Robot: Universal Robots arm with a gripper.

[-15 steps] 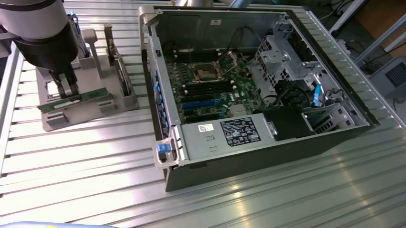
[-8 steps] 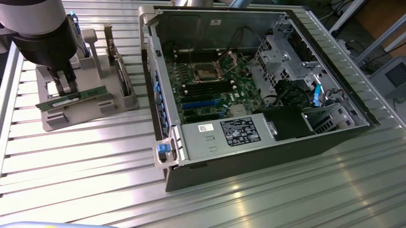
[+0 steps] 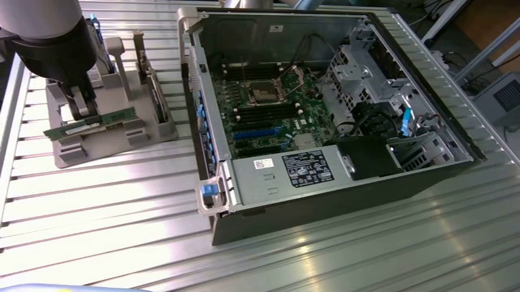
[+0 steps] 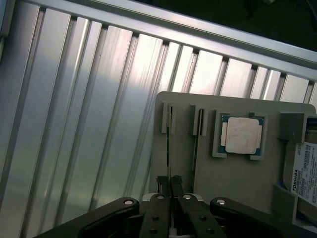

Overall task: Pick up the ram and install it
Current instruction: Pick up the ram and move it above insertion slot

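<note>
The ram (image 4: 169, 144) is a thin green stick seen edge-on, lifted just above its slot of the grey holder (image 4: 237, 183). My gripper (image 4: 170, 186) is shut on its middle, with the black fingers (image 4: 159, 184) pressed against both faces. A second stick (image 4: 196, 144) stands in the neighbouring slot, untouched. In the exterior view the gripper (image 3: 81, 112) is down over the holder (image 3: 106, 143) at the left, and the green ram (image 3: 114, 117) sticks out to either side of it.
A square silver CPU chip (image 4: 241, 135) lies in a pocket of the holder, with a labelled hard drive (image 4: 304, 171) beside it. The open computer case (image 3: 325, 121) lies at the exterior view's right, its motherboard slots (image 3: 256, 112) exposed. The ribbed aluminium table (image 3: 122, 207) spreads around.
</note>
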